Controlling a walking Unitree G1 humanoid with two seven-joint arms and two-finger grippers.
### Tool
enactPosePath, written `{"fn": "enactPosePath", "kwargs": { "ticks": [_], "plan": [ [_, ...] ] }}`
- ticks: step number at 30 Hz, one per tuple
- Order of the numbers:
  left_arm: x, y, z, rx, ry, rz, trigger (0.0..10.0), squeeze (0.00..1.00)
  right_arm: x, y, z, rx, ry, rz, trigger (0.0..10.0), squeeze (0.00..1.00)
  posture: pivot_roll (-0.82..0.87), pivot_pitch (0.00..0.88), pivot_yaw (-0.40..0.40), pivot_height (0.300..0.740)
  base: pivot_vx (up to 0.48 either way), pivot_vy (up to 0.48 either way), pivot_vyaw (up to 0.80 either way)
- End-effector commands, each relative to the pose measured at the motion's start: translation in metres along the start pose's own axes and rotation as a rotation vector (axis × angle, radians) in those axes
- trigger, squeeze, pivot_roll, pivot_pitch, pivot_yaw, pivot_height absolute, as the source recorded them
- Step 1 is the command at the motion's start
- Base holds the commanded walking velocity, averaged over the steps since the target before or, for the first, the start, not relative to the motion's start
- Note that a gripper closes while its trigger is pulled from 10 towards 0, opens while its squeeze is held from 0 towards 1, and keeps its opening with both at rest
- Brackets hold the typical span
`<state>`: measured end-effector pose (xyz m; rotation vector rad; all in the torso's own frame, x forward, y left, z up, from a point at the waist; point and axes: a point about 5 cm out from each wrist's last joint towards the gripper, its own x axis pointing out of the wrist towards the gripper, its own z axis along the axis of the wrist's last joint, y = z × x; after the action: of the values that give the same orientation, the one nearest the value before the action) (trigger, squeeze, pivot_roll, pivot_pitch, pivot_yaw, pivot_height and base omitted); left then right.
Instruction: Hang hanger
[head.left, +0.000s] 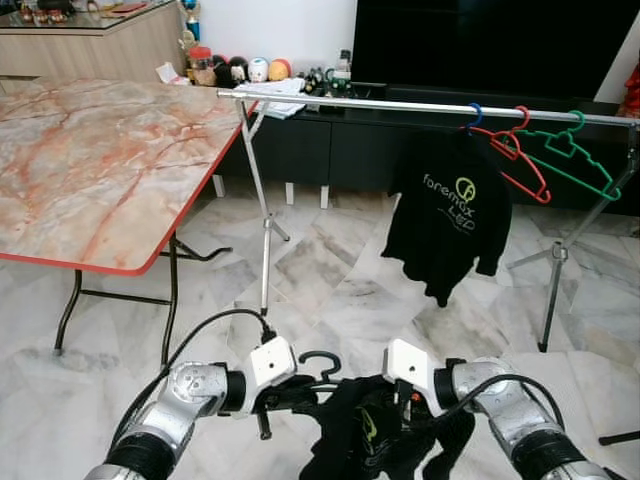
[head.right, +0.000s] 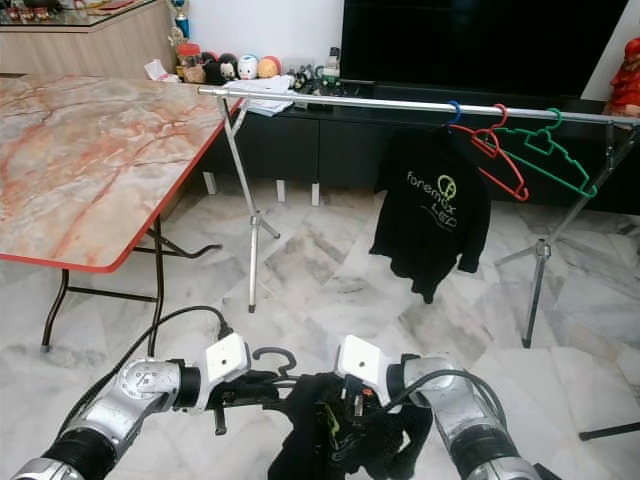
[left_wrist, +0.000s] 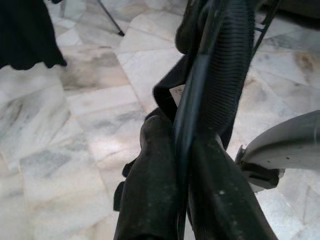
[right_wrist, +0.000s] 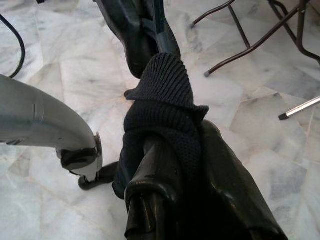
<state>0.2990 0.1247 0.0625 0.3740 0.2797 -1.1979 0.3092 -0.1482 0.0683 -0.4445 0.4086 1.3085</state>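
- I see a big marble tabletop with a red edge on my left. It is well away from my work.
- Ahead of me a long silver rail stands on thin legs across the white marble floor.
- A black shirt with a logo hangs on the rail from a blue hook. Just beside it hang a red hanger and a green hanger, both bare.
- Low down and near me, I hold a black hanger with a dark shirt only partly on it. Its hook points up between my two arms.
- My left claw is closed on the hanger's bar. The left wrist view shows this up close, with both fingers pinching only the thin bar.
- My right claw is closed on the shirt's ribbed collar. The right wrist view shows the knit cloth bunched over the fingers, which the head views are too far off to show.
- The head views show the rail and the free space on it.
- I think I am still fitting the shirt onto the hanger. The hanger is far below the rail and not yet hung.
- Next I need to finish pulling the shirt onto the hanger, then step closer, lift the hook above the rail, and lower it onto a bare part left of the black shirt.
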Motion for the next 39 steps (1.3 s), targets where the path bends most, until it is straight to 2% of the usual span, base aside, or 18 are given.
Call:
{"fn": "enactPosePath", "kwargs": {
  "ticks": [1,2,3,7,8,15,18,20,21,24,28,39],
  "plan": [
    [-0.003,0.003,-0.002,-0.034,-0.009,0.047,0.0,0.00,0.006,0.003,0.015,-0.031,-0.106,0.049,10.0,0.56,0.03,0.056,-0.001,0.740,0.000,0.000,0.00],
    [-0.003,0.003,-0.002,-0.033,-0.008,0.047,0.0,0.00,0.005,0.003,0.016,-0.029,-0.112,0.052,10.0,0.56,0.03,0.056,-0.001,0.740,0.000,0.000,0.00],
    [-0.004,0.003,-0.002,-0.033,-0.008,0.047,0.0,0.00,0.005,0.003,0.016,-0.029,-0.116,0.057,10.0,1.00,0.03,0.055,-0.001,0.740,0.000,0.000,0.00],
    [-0.004,0.004,-0.002,-0.032,-0.007,0.047,0.0,0.00,0.004,0.003,0.017,-0.035,-0.134,0.060,10.0,0.97,0.03,0.055,-0.001,0.740,0.000,0.000,0.00],
    [-0.004,0.004,-0.002,-0.032,-0.008,0.047,0.0,0.00,0.003,0.004,0.018,-0.030,-0.160,0.067,10.0,0.00,0.03,0.055,-0.001,0.740,0.000,0.000,0.00],
    [-0.004,0.004,-0.001,-0.033,-0.009,0.048,0.0,0.00,0.003,0.007,0.019,0.007,-0.210,0.091,10.0,0.00,0.03,0.054,-0.002,0.740,0.000,0.000,0.00],
    [-0.004,0.004,-0.001,-0.032,-0.010,0.051,0.0,0.00,0.002,0.009,0.020,0.041,-0.268,0.088,10.0,0.00,0.03,0.054,-0.002,0.740,0.000,0.000,0.00],
    [-0.004,0.004,-0.001,-0.036,-0.014,0.057,0.0,0.00,0.002,0.008,0.021,0.083,-0.311,0.083,9.6,0.00,0.03,0.055,-0.003,0.740,0.000,0.000,0.00],
    [-0.004,0.005,-0.001,-0.037,-0.015,0.059,0.0,0.00,0.002,0.008,0.020,0.089,-0.311,0.081,0.0,0.00,0.03,0.055,-0.003,0.740,0.000,0.000,0.00],
    [-0.004,0.005,0.000,-0.038,-0.015,0.061,0.0,0.00,0.001,0.011,0.017,0.098,-0.314,0.090,0.0,0.00,0.03,0.055,-0.003,0.740,0.000,0.000,0.00],
    [-0.003,0.005,0.000,-0.038,-0.016,0.062,0.0,0.00,-0.001,0.008,0.018,0.149,-0.371,0.038,0.0,0.00,0.03,0.056,0.000,0.740,0.000,0.000,0.00],
    [-0.004,0.003,-0.003,-0.039,-0.002,0.049,0.0,0.00,-0.009,0.007,0.013,0.200,-0.411,-0.032,0.0,0.00,0.03,0.056,-0.001,0.740,0.000,0.000,0.00]
  ]
}}
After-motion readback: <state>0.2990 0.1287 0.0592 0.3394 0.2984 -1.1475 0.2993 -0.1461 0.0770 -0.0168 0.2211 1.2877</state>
